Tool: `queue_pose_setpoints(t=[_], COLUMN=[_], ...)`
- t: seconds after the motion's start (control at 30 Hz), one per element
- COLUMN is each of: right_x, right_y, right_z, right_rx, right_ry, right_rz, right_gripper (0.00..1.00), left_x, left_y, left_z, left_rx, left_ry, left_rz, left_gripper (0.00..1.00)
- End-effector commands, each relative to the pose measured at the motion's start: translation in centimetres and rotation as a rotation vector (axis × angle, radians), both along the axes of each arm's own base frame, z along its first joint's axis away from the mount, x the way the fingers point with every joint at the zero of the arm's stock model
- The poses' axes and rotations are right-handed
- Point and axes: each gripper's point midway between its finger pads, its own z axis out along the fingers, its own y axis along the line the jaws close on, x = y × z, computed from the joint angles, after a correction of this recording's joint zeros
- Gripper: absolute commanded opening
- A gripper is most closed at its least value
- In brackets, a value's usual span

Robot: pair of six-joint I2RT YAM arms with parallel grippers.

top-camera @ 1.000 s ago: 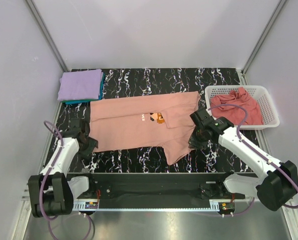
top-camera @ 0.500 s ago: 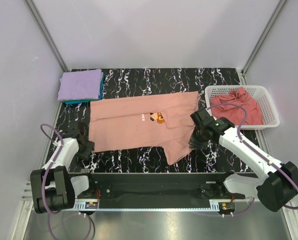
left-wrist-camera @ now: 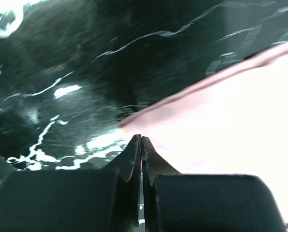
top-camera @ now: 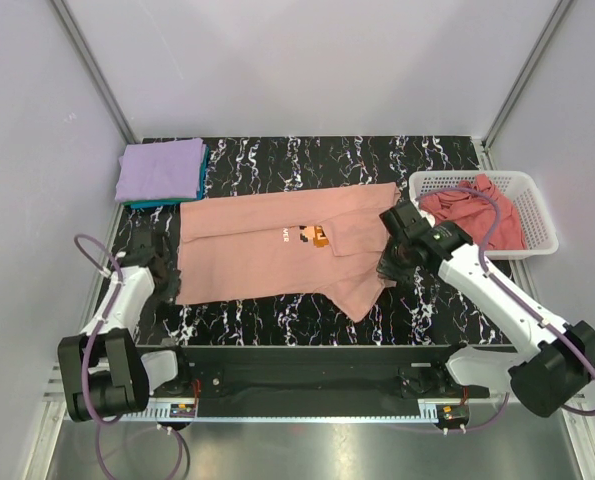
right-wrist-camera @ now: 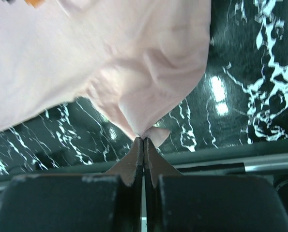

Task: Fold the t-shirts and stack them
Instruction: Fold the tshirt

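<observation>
Top external: salmon-pink t-shirt spread at middle of worktop. Left claw pinching its left hem, right claw pinching lifted near-right corner. Soft, light, limp; probably best taken by hems, corners.

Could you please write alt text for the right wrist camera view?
The right gripper, jaws shut, pinches a bunched edge of the salmon-pink t-shirt, which fans out from the pinch. Behind it is the black white-veined table.
</observation>
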Motion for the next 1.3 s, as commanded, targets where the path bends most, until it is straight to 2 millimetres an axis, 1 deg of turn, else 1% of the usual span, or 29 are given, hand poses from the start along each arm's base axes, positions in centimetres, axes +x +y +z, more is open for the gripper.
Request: queue_pose_setpoints(t=[0.0,0.07,0.13,0.17,0.23,0.3,0.33,0.37,0.4,0.43,0.47,0.6,0.7,0.9,0.93,1.1,1.27], right_x=[2.2,3.3,3.6,3.7,4.1,4.5,4.6,4.6,4.8,4.8,4.8,4.3,4.3,4.9,4.9,5.0,4.7], right_y=[-0.5,0.1,0.5,0.8,1.3,1.7,1.7,1.9,2.0,2.2,2.3,2.8,2.9,3.3,3.4,3.5,3.3], right_z=[1.8,2.5,2.3,2.4,2.2,2.3,2.2,2.2,2.2,2.0,1.8,0.9,0.7,1.2,1.2,1.4,1.2], right_rx=[-0.06,-0.052,-0.046,-0.03,-0.02,-0.009,-0.012,-0.013,-0.013,-0.016,-0.012,0.011,0.012,0.006,0.008,0.012,0.006], right_ry=[-0.079,-0.095,-0.085,-0.078,-0.072,-0.076,-0.074,-0.07,-0.073,-0.067,-0.063,-0.046,-0.047,-0.055,-0.056,-0.058,-0.054], right_rz=[-0.026,-0.034,-0.045,-0.055,-0.057,-0.058,-0.056,-0.04,-0.028,-0.02,-0.001,0.028,0.047,0.082,0.084,0.088,0.09], right_gripper=[0.0,0.0,0.0,0.0,0.0,0.0,0.0,0.0,0.0,0.0,0.0,0.0,0.0,0.0,0.0,0.0,0.0], left_x=[2.4,2.7,2.9,2.9,2.7,2.4,2.2,2.9,2.4,3.0,3.2,3.0,3.1,2.1,1.6,0.2,-0.3], left_y=[1.3,1.6,1.6,1.5,1.3,0.9,0.1,-0.2,-0.5,-0.8,-0.8,-0.7,-0.6,0.0,-0.1,0.8,0.6], left_z=[2.8,3.6,4.0,4.1,3.8,3.0,2.4,2.2,1.4,1.3,1.2,1.2,1.1,-0.1,-0.2,-0.3,-0.7], left_rx=[0.062,0.077,0.077,0.078,0.067,0.046,0.005,-0.012,-0.031,-0.046,-0.051,-0.057,-0.054,-0.026,-0.028,0.021,0.011], left_ry=[-0.057,-0.073,-0.081,-0.079,-0.063,-0.055,-0.05,-0.082,-0.073,-0.102,-0.114,-0.13,-0.151,-0.085,-0.065,-0.002,0.038], left_rz=[-0.021,-0.017,-0.03,-0.047,-0.054,-0.066,-0.073,-0.067,-0.058,-0.056,-0.046,0.0,0.035,0.054,0.054,0.051,0.058], left_gripper=[0.0,0.0,0.0,0.03,0.27,0.4,0.4,0.4,0.4,0.4,0.4,0.4,0.41,0.41,0.41,0.42,0.42])
